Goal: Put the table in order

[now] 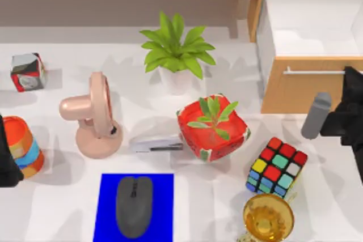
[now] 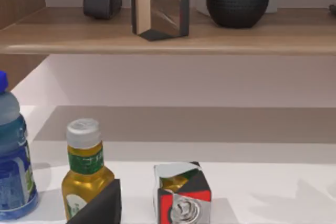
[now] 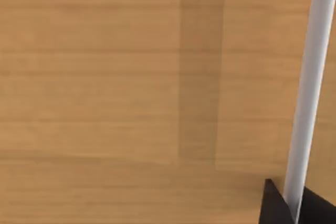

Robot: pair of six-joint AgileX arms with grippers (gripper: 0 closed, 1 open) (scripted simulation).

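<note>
The table (image 1: 51, 208) is a broad, smooth white top spanning the top view, crowded with objects. A blue mat (image 1: 108, 208) with a grey mouse (image 1: 134, 206) lies at its near edge; behind it stand a pink desk fan (image 1: 93, 116) and a grey stapler (image 1: 155, 144). A red pot with a small plant (image 1: 212, 127) sits mid-table, a white-potted leafy plant (image 1: 176, 52) behind it. Toward the right are a Rubik's cube (image 1: 277, 166) and a gold trophy cup (image 1: 268, 217); on the left, a striped orange cup (image 1: 24, 146) and a silver-and-red cube (image 1: 27, 72). At far right, the open light-wood drawer (image 1: 309, 38) carries a white bar handle (image 3: 310, 93). The right gripper (image 3: 290, 209) pinches that handle, dark fingertips on either side. The left arm (image 1: 7, 154) waits at the left edge; whether its fingers are spread or pressed together cannot be told.
</note>
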